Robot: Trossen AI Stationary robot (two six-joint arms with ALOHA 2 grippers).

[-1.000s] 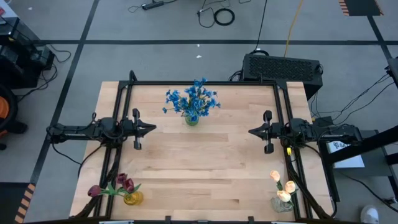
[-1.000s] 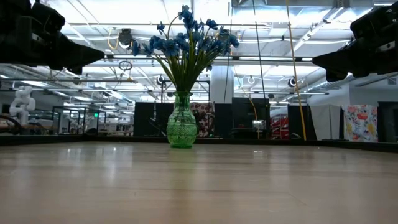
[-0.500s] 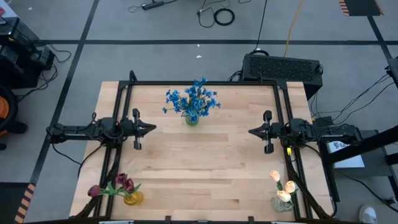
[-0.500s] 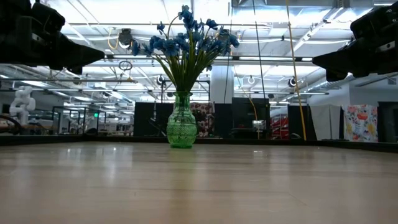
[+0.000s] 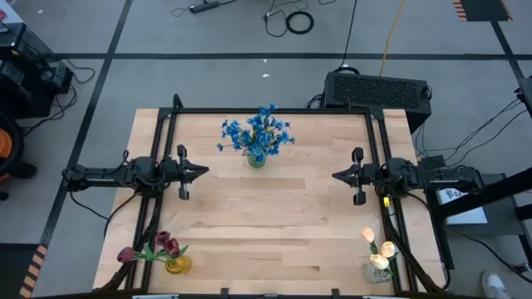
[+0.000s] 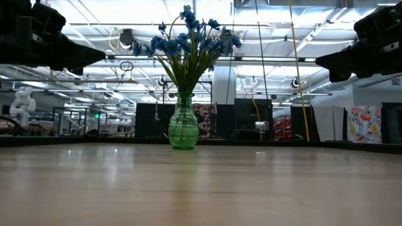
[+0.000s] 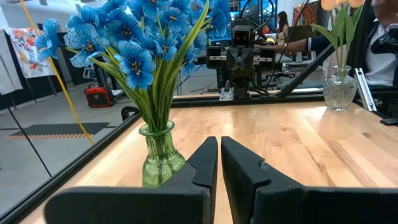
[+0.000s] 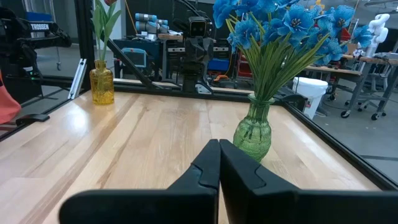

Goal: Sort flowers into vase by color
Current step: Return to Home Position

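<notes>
One green vase [image 6: 183, 129] in low view; overhead also yellow vase [image 5: 177, 266], clear vase [image 5: 374, 272].

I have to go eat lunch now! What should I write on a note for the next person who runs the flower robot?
Left gripper: shut, empty, over the table's left side.
Right gripper: shut, empty, over the right side, facing the left one.
Blue flowers stand in the green vase, middle of the far edge.
Dark red tulips are in the yellow vase, near left corner; cream tulips in the clear vase, near right corner.
Done: every flower in view is in a vase, one colour each.
Left: probably only parking the arms.
</notes>
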